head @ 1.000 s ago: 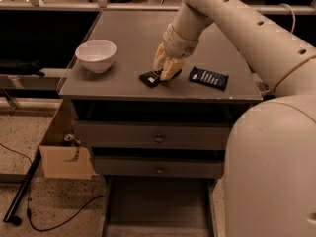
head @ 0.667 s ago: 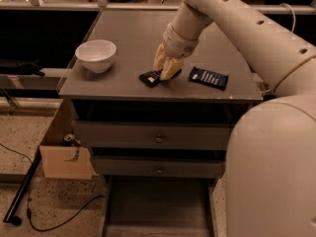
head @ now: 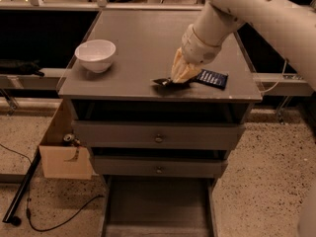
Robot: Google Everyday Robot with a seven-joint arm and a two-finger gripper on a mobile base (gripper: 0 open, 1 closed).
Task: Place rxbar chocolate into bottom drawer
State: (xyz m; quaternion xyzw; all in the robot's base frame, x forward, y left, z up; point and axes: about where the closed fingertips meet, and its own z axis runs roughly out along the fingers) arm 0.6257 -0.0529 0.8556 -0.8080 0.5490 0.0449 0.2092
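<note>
Your gripper (head: pixel 178 78) is down near the front edge of the desk (head: pixel 138 38), jaws pinched on the right end of the rxbar (head: pixel 163 82). The rxbar's just above the desk, just left of the blue bar (head: pixel 212 78). The bottom drawer (head: pixel 155 206) is open down at the floor.
</note>
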